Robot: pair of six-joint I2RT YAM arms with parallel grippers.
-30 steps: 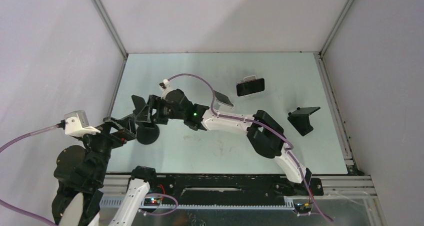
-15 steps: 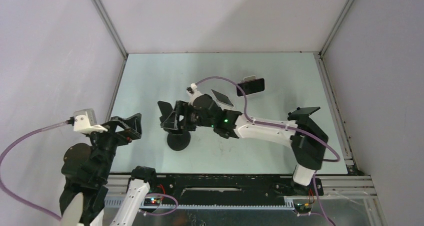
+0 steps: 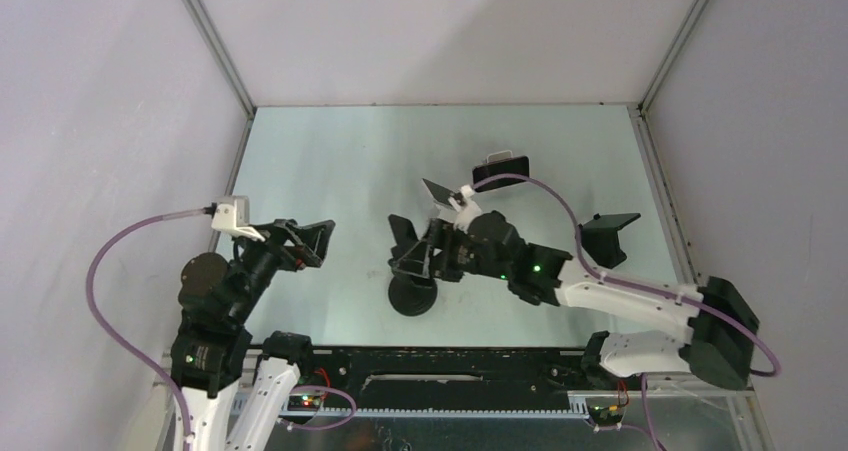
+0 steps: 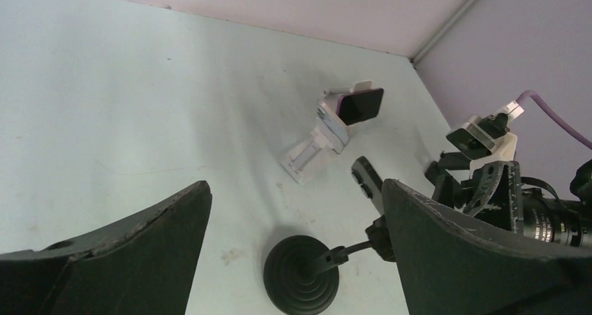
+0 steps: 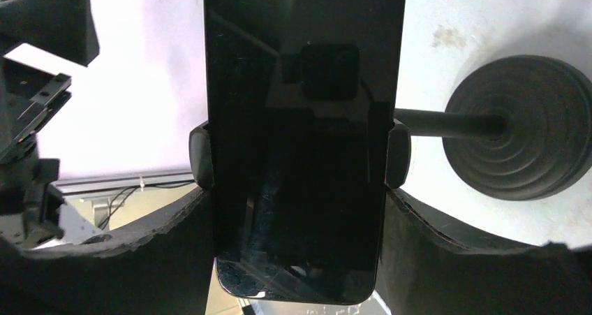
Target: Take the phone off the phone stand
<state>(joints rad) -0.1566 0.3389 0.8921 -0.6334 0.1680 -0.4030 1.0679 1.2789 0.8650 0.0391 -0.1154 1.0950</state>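
While right gripper (image 5: 297,196) clamps the phone (image 5: 300,84) by its edges, stand (image 5: 520,137) clipped on, left gripper (image 4: 294,189) sits wide open near left, probably to brace that stand.

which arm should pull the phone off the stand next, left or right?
Right. The right fingers clasp the phone by its edges while it sits in the stand clamp. The left fingers are open, empty and apart from the stand; they could perhaps brace its base.
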